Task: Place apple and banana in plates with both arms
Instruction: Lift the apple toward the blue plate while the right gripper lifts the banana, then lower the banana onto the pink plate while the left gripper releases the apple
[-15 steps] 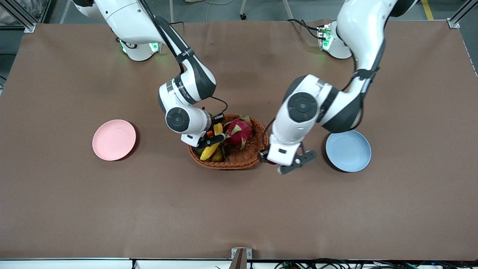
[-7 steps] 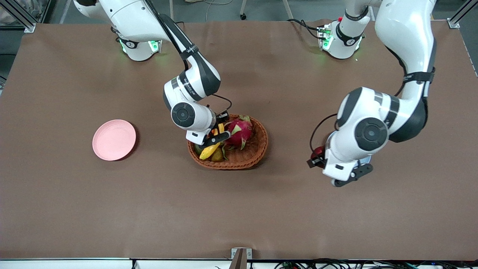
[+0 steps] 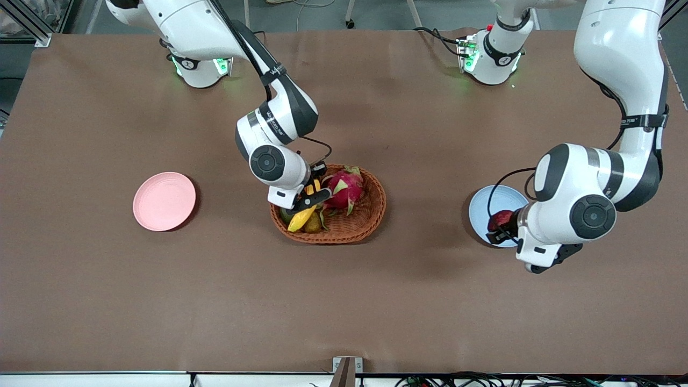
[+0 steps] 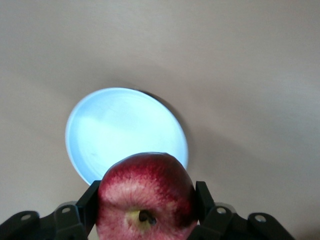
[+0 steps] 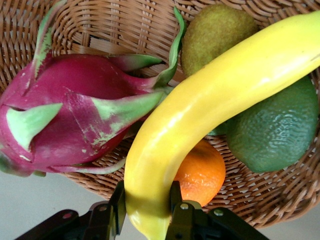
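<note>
The left arm's dark two-finger gripper [image 3: 504,228] is hanging over the round light blue plate [image 3: 484,207], which is sitting toward the left arm's end of the brown table [image 3: 344,301], about midway between the edge where the bases stand and the front camera's edge. Its fingers [image 4: 202,201] are pinching the small round dark-red apple with pale speckles [image 4: 146,196] from both sides, and the apple [image 3: 500,219] is being held in the air above that plate [image 4: 125,130], not touching it. The right arm's dark two-finger gripper [image 3: 305,198] is sitting in the oval brown wicker basket [image 3: 371,215] near the table's middle, its fingers [image 5: 118,212] pressing on one end of the long curved yellow banana [image 5: 210,100]. The banana [image 3: 301,217] is lying in the basket [image 5: 100,25] across a small orange [image 5: 200,172] and two green-brown fruits [image 5: 272,127], just beside the magenta dragon fruit with green scales [image 5: 65,110]. The round pale pink plate [image 3: 164,201] is lying toward the right arm's end of the table, well apart from the basket.
</note>
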`<state>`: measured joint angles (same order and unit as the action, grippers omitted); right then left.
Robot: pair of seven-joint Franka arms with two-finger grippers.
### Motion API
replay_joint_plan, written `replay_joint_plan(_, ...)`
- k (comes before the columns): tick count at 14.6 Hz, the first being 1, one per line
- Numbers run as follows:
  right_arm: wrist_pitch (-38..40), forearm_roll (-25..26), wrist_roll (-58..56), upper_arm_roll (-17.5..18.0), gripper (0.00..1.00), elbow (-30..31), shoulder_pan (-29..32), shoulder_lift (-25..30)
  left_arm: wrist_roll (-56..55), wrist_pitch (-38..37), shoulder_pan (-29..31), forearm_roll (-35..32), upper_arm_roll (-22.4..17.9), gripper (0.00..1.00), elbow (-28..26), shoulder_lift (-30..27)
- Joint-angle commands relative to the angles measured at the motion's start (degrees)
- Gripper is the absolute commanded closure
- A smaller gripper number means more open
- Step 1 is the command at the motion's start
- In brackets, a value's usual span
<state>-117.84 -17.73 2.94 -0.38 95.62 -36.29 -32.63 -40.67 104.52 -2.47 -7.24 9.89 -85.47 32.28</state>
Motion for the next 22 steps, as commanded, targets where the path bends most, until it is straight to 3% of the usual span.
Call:
replay_joint_plan(1, 0.2, 1.1, -0.5, -0.5, 0.81, -0.9, 0.1, 0.1, 4.4, 3.2, 2.1, -3.2, 0.6, 0.95, -6.0, -2.0)
replay_joint_plan(5, 5.1, 1.6, 0.0, -2.2, 0.82, -3.0, 1.0, 3.9, 5.5, 14.4, 4.1, -3.3, 0.7, 0.94, -17.2, -5.0)
replay_joint_plan(8, 15.6, 3.1, -0.6, -10.9, 0.82, -6.0, 1.6, 6.3, 4.8, 25.4, 4.8, -3.2, 0.7, 0.94, -25.9, -7.6)
replay_joint_plan(10, 18.3, 7.6, -3.3, -17.5, 0.82, -6.1, 1.6, 7.0, 4.4, 32.3, 5.1, -3.2, 0.6, 0.94, -31.6, -10.1)
replay_joint_plan(14, 20.6, 15.2, -11.9, -24.5, 0.82, -3.2, 4.3, 7.1, 4.4, 34.0, 5.2, -4.0, 0.5, 0.91, -34.9, -11.4)
replay_joint_plan(17, 20.9, 15.4, -24.4, -25.5, 0.82, -0.4, 10.5, 7.5, 4.5, 37.1, 5.8, -4.9, 0.4, 0.85, -36.5, -11.0)
replay_joint_plan(18, 20.6, 15.7, -27.9, -25.5, 0.82, 1.1, 11.7, 7.4, 4.5, 37.1, 5.8, -4.9, 0.4, 0.80, -36.4, -10.7)
replay_joint_plan(19, 20.0, 16.4, -31.5, -25.5, 0.82, 2.9, 12.5, 7.5, 4.4, 37.1, 5.8, -4.9, 0.4, 0.66, -36.0, -10.5)
replay_joint_plan(21, 18.4, 18.7, -37.6, -25.5, 0.82, 5.3, 13.7, 7.8, 4.4, 37.1, 5.8, -4.9, 0.5, 0.12, -35.3, -10.2)
replay_joint_plan(22, 17.8, 19.1, -39.7, -25.6, 0.82, 6.5, 14.3, 8.2, 4.4, 36.5, 5.8, -4.8, 0.7, 0.00, -34.4, -10.4)
